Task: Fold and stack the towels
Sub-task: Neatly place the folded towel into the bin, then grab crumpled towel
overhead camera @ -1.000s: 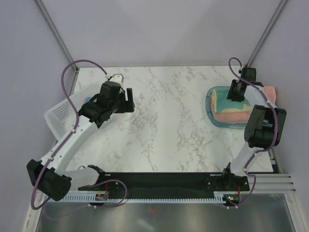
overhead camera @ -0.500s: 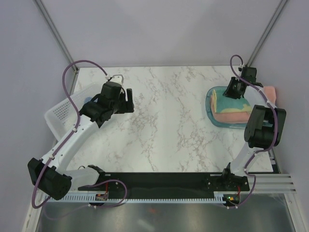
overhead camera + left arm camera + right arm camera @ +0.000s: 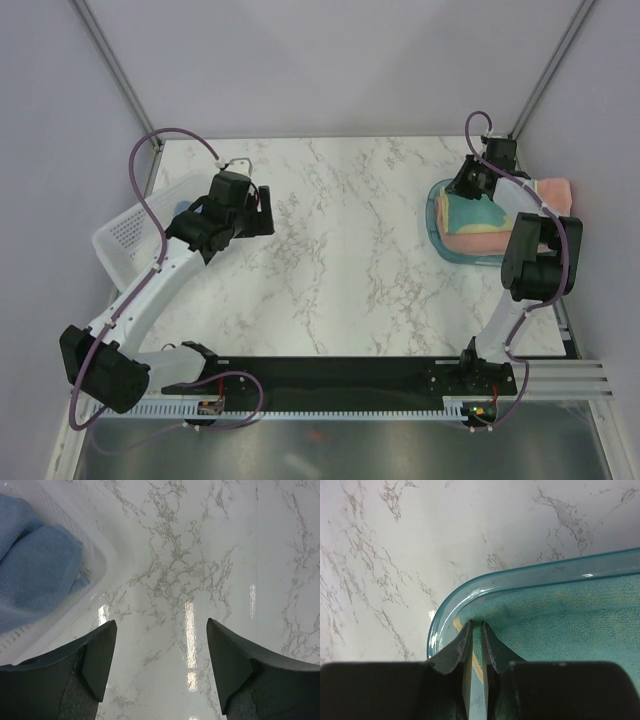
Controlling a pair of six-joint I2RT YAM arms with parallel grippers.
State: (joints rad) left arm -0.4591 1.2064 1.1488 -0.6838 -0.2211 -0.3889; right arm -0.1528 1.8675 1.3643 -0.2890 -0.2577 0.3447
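The pale-yellow-and-teal towel (image 3: 472, 212) lies folded on top of the stack in the teal tray (image 3: 441, 238), with a salmon-pink towel (image 3: 556, 188) showing at the stack's right side. The right hand (image 3: 476, 625) has slid from above the middle of the stack to the tray's far-left corner. Its fingers are now clenched almost together over the towel's yellow edge, but I cannot tell whether any cloth is pinched. That suggests it is tidying the corner or withdrawing. Well across the desk (image 3: 340, 250), the left hand (image 3: 160, 630) has stayed beside the white basket (image 3: 125, 238). It hangs spread and empty beside the blue-grey towel (image 3: 35, 570) still in the basket, likely next to be picked.
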